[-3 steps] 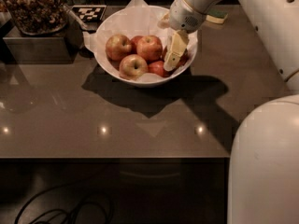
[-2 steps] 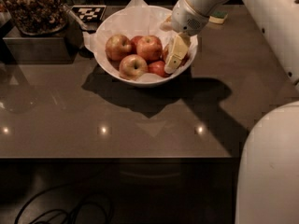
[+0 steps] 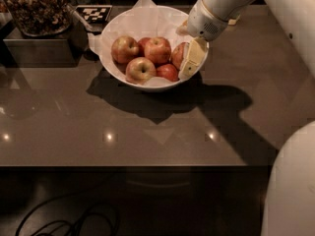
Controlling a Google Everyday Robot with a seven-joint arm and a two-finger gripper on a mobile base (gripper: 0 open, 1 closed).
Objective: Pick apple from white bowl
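The dark brown glossy tabletop (image 3: pixel 147 132) filled most of the camera view, with black cables (image 3: pixel 64 220) on the floor below its near edge. At the far left stood a dark tray of brown clumped matter (image 3: pixel 34 6), and beside it a black-and-white checkered tag (image 3: pixel 93 13).

The large round white bowl (image 3: pixel 118 76), lined with white paper (image 3: pixel 142 21) whose corners rose past the rim, sat toward the back of the table and held 6 apples. The white arm (image 3: pixel 221 6) came in from the upper right, and the cream-tipped gripper (image 3: pixel 191 63) reached down inside the bowl's right wall.

The round orange-red apple (image 3: pixel 178 55) nearest it lay at the bowl's right side, touching or just beside the gripper's left face and partly hidden behind it. This looked to be the one aimed at. The yellower apple with the stem dimple (image 3: pixel 140 70) and the small deep-red apple (image 3: pixel 168 72) lay in front, toward the near rim; 3 more red apples (image 3: pixel 157 49) sat further back.

The gripper stood wide, not clamped on the apple. The move ahead seemed to turn on the apple lying to the gripper's left, with the bowl wall close on the right and little room to spare.
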